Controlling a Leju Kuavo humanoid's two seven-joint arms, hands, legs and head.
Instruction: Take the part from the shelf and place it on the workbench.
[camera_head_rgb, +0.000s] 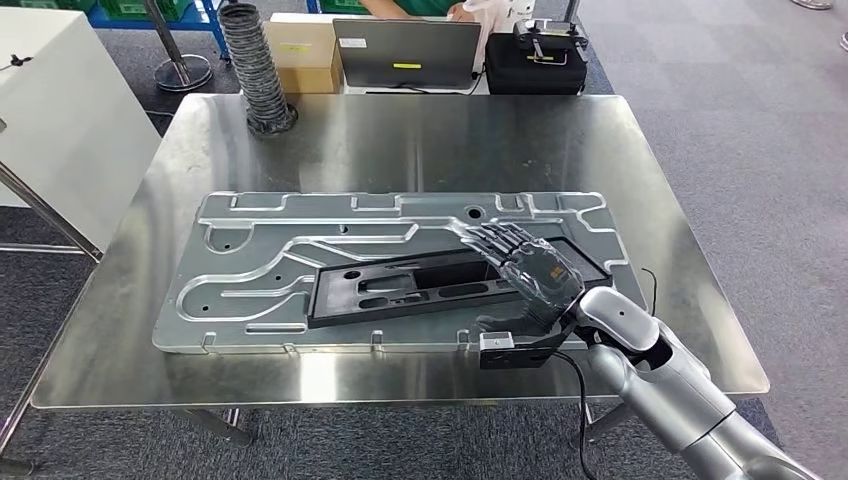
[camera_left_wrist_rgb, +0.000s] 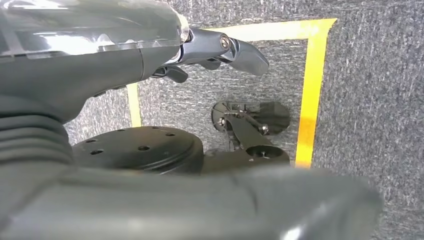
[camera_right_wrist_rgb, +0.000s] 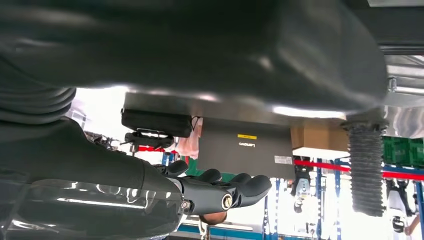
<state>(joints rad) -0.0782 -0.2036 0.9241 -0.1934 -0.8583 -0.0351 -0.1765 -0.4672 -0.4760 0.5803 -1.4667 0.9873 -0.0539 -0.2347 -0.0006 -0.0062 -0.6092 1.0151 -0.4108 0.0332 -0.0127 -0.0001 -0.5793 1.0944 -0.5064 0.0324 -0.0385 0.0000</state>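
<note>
**Right hand open above the part, bench inventory**

Our right hand, dark-fingered under a clear back cover, is held with fingers stretched out over the part, grasping nothing. Our left hand hangs above grey carpet marked with yellow tape; its fingers extend loosely and hold nothing.

- Part: black, long, flat moulded panel with cut-outs, lying on top of a silver stamped metal plate with raised ribs. It sits under and beside our right fingertips.
- Bench: brushed steel top, rounded corners.
- Ribbed grey hose: upright at the bench's far left corner.
- Beyond the far edge: open grey laptop, black case, cardboard box.
</note>
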